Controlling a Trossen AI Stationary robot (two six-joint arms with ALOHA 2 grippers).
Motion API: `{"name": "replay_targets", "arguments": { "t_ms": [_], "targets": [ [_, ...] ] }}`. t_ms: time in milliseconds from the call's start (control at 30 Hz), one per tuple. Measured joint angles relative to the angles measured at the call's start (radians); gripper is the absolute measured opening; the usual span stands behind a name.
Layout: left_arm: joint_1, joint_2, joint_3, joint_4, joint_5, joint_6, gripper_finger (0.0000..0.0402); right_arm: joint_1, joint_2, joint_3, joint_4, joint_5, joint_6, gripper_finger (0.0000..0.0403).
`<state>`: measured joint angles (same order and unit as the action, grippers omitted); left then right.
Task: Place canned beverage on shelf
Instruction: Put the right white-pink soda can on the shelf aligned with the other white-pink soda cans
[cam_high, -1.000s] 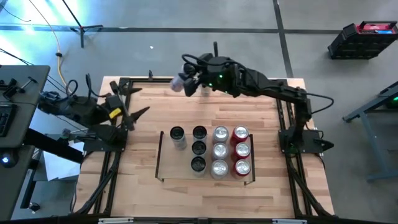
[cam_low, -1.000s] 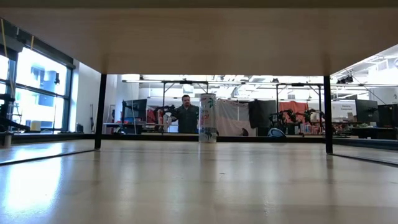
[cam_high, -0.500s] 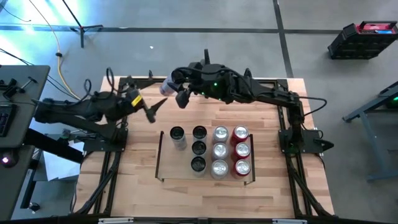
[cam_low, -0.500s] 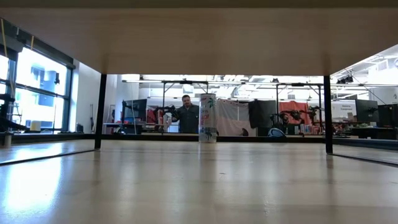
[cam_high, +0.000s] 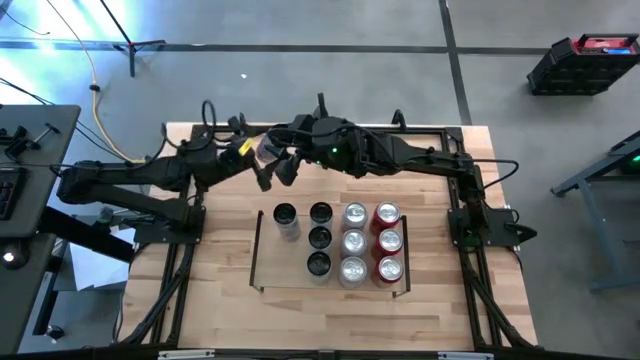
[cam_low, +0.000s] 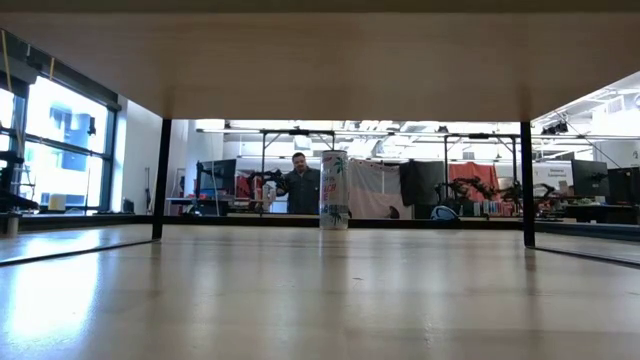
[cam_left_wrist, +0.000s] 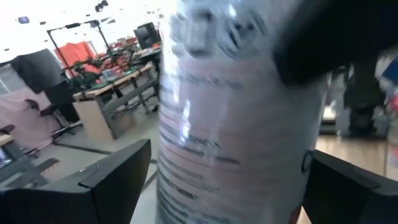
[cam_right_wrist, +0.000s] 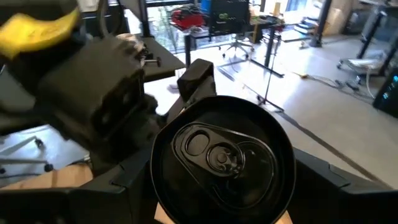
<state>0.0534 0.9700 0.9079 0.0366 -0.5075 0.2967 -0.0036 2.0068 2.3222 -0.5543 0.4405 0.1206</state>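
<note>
The canned beverage (cam_high: 268, 150), a pale slim can, hangs in mid-air above the upper centre of the tabletop in the high view, pinched at its top end by the right gripper (cam_high: 280, 162), whose fingers close on the can with the lid (cam_right_wrist: 222, 155) facing the right wrist camera. The left gripper (cam_high: 258, 166) has, within the last second, swung in from the left edge of the table to meet it; its fingers (cam_left_wrist: 109, 180) stand spread wide on either side of the can's printed wall (cam_left_wrist: 236, 112), which fills the left wrist view, and whether they touch it cannot be told. The right arm has meanwhile carried the can leftward along the upper part of the frame. Judged from this, a hand-over from right to left is being set up: the left fingers would need to press in before the right ones let go, otherwise the can could drop. Below, at lower centre of the high view, the shelf (cam_high: 256, 250) holds ten cans: one dark can (cam_high: 285, 217) in its leftmost column, three dark cans (cam_high: 319, 238) beside it, three silver cans (cam_high: 354, 243) next, and three red cans (cam_high: 387, 242) at the right. Open places remain in the leftmost column. In the low view a lone tall can (cam_low: 334, 190) stands at the far table edge, with a person (cam_low: 299, 187) in the room behind.
</note>
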Motion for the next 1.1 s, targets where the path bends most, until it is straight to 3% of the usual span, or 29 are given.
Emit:
{"name": "replay_targets", "arguments": {
  "t_ms": [200,567,800,1000,1100],
  "targets": [
    [-0.004,0.021,0.000,-0.007,-0.024,0.031,0.0335,-0.003,0.001,0.000,-0.019,0.057,0.063,0.0254],
    [-0.028,0.011,0.000,0.013,-0.015,0.029,0.0245,-0.003,0.000,0.000,-0.038,0.058,0.115,0.0257],
    [-0.030,-0.019,0.000,0.000,0.011,0.039,0.0241,-0.003,-0.003,0.000,-0.026,0.040,0.151,0.0293],
    [-0.042,-0.095,0.000,-0.080,0.002,0.034,0.0241,0.002,-0.075,-0.002,0.070,-0.092,0.069,0.0330],
    [-0.072,-0.137,0.001,-0.106,-0.010,0.031,0.0240,0.034,-0.132,0.002,0.112,-0.061,0.040,0.0333]
  ]
}}
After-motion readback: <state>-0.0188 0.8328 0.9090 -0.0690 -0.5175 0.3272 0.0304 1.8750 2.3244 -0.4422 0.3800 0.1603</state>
